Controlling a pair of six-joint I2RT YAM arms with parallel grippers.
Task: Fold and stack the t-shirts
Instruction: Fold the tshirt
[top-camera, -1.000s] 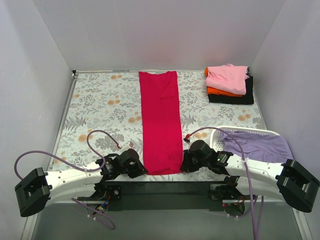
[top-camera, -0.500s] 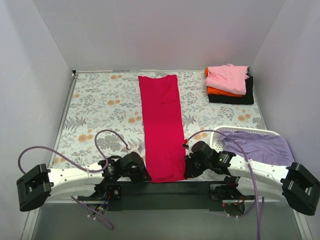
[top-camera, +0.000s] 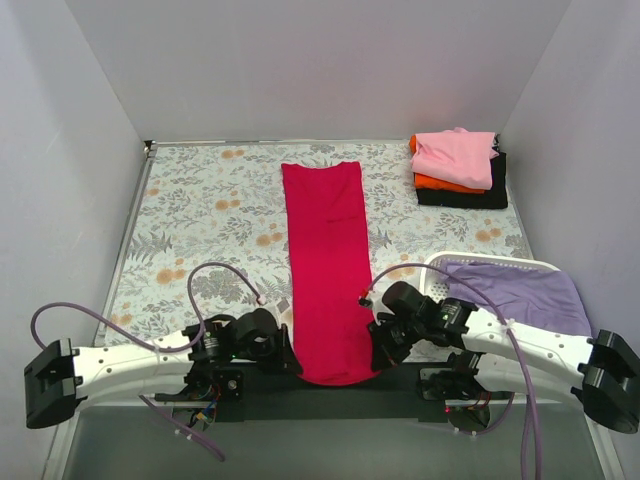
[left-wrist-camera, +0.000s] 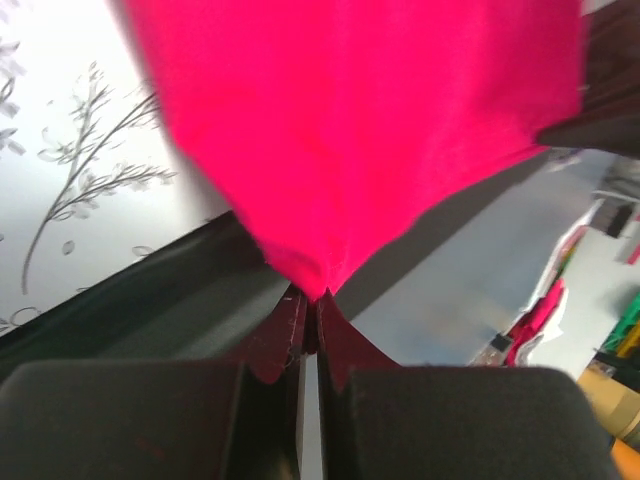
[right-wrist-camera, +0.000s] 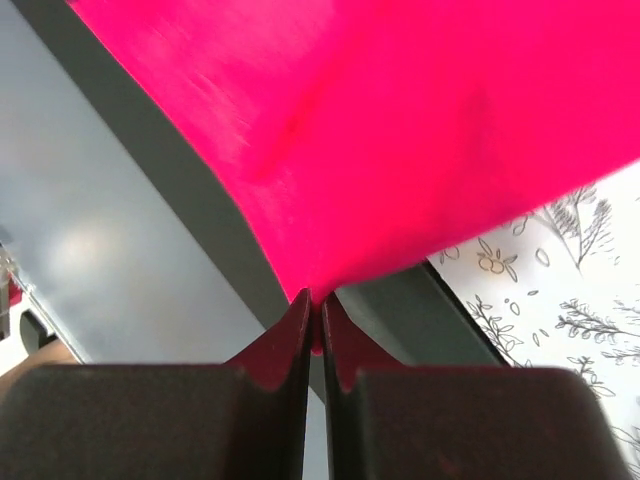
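1. The red t-shirt (top-camera: 328, 262) lies as a long narrow strip down the middle of the flowered tabletop (top-camera: 205, 215). Its far end is flat near the back edge. Its near end reaches the front edge, over the dark bar (top-camera: 330, 392) between the arm bases.
2. The left pincer (left-wrist-camera: 310, 300) is clamped tight on the near left corner of the shirt. In its wrist view the cloth fans out from between the closed tips.
3. The right pincer (right-wrist-camera: 313, 297) is pinched the same way on the near right corner, with red cloth spreading up and away from it.
4. Seen from overhead, the hem between the two held corners bows in a shallow curve.
5. The pink t-shirt (top-camera: 455, 155) tops a folded stack in the far right corner, above the orange t-shirt (top-camera: 445, 183) and the black t-shirt (top-camera: 480, 198). The lavender t-shirt (top-camera: 525, 292) sits loose in the white basket (top-camera: 470, 262) at the right, not yet folded.
6. Judging by the narrow strip, the side folds look finished and the end-over-end fold is the step in hand.
7. The next move likely calls for both arms to raise the hem and carry it toward the collar. They should keep level and evenly spaced so the edges line up.
8. The far end could drag or bunch if the hem travels too low.
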